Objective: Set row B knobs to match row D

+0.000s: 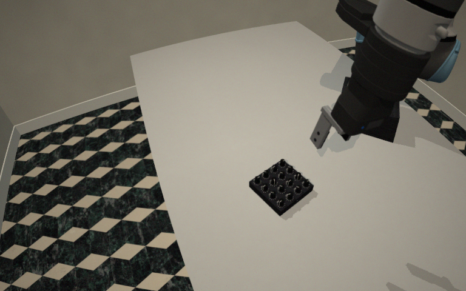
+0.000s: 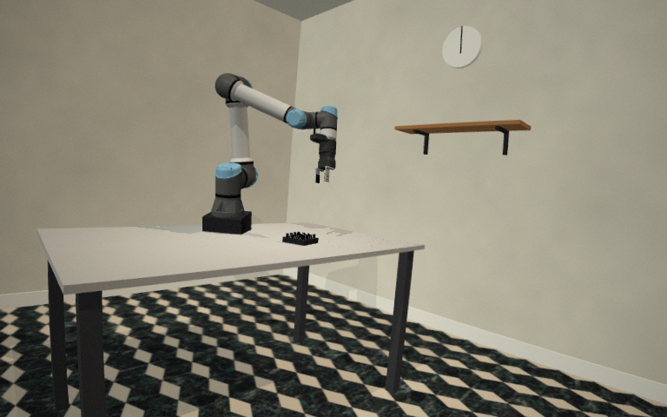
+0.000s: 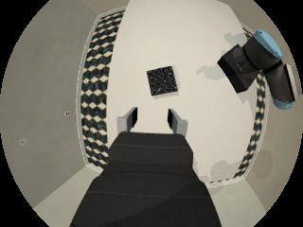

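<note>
The black knob box (image 1: 281,188) (image 2: 300,239) (image 3: 162,81) stands on its feet on the grey table (image 1: 219,102) (image 2: 147,250) (image 3: 184,32). It carries four rows of small black knobs with white lines; the marks and names are too small to read. My gripper (image 2: 323,175) (image 3: 152,113) is open and empty. It hangs high above the table, well above the box and a little to one side. In the top view only one grey finger (image 1: 320,131) shows clearly, the other is mostly hidden behind the gripper body.
The arm's black base (image 2: 227,221) (image 3: 235,68) stands on the table behind the box. A wooden shelf (image 2: 462,127) and a round clock (image 2: 461,46) are on the far wall. The checkered floor (image 1: 79,191) lies beyond the table's edge.
</note>
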You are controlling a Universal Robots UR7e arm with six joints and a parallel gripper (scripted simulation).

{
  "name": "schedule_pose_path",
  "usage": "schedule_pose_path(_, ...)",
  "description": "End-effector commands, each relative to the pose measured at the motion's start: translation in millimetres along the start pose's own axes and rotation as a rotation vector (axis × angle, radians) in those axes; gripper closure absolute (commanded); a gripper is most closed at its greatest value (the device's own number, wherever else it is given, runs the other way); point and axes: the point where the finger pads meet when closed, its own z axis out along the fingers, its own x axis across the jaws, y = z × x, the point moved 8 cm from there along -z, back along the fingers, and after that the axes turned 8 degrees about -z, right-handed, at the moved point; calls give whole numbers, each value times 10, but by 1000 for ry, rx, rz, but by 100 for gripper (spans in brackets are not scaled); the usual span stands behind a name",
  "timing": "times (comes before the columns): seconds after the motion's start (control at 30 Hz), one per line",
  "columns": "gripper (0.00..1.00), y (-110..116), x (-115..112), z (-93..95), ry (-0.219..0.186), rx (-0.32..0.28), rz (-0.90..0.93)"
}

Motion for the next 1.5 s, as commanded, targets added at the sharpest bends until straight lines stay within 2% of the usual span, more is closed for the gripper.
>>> schedule_pose_path(0.0, 0, -95, -25, 155, 9, -13, -119)
schedule_pose_path(0.7, 0, -473, -22, 863, 47, -62, -670)
schedule_pose_path(0.87, 0, -515, -8, 947, 49, -70, -739)
schedule_pose_path(1.3, 0, -704, 111, 1355, 46, -118, -1102)
schedule_pose_path(1.47, 0, -731, 139, 1418, 43, -126, -1163)
